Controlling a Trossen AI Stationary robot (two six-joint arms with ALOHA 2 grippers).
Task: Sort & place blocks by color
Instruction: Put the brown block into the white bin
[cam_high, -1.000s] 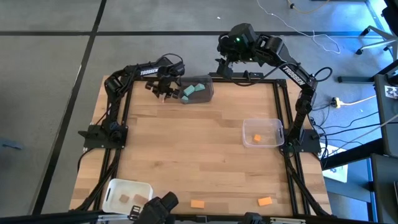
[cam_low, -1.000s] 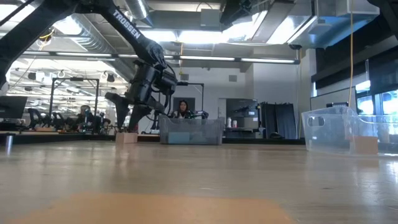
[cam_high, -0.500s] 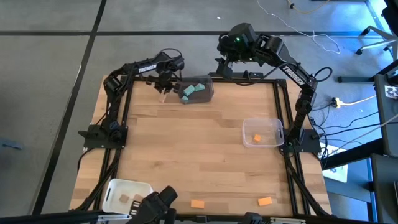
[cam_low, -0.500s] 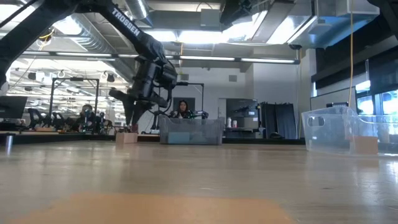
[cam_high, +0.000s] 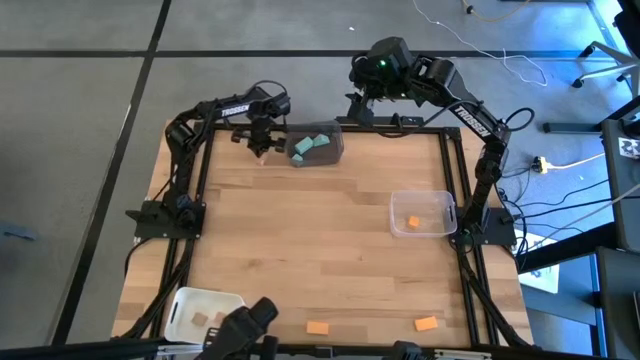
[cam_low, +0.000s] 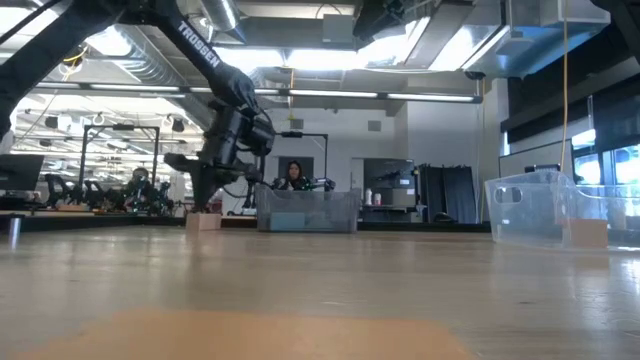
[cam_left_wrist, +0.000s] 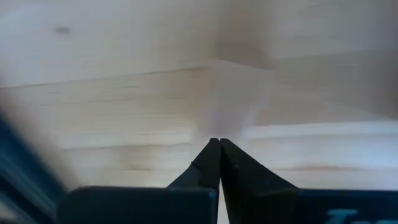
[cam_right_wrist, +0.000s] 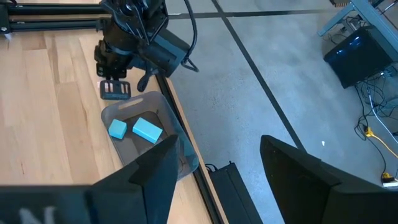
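My left gripper (cam_high: 258, 140) hangs shut at the table's far left, pointing down, with nothing between its fingers. Just past its tips, a pale tan block (cam_left_wrist: 239, 93) lies flat on the table (cam_low: 205, 222). Right of it stands the dark grey bin (cam_high: 318, 146), holding three teal blocks (cam_right_wrist: 147, 130). An orange block (cam_high: 412, 221) lies in the clear bin (cam_high: 422, 214). Two more orange blocks (cam_high: 317, 327) (cam_high: 425, 323) lie by the near edge. My right gripper (cam_right_wrist: 217, 180) stays open, folded back beyond the far edge. My left gripper's shut fingertips (cam_left_wrist: 217, 144) point down at the near corner of the tan block (cam_left_wrist: 217, 124), which lies on the table. Whether they touch it, I cannot tell.
A white bin (cam_high: 185, 300) with tan blocks inside sits at the near left corner. The black frame rails (cam_high: 200, 170) run along the table's left, far and right sides. Bare wood spreads across the middle (cam_high: 320, 240).
My left gripper has shut with nothing between its fingers. It has also shifted a little toward the table's far left, away from the dark grey bin. The tan block has stayed on the table.
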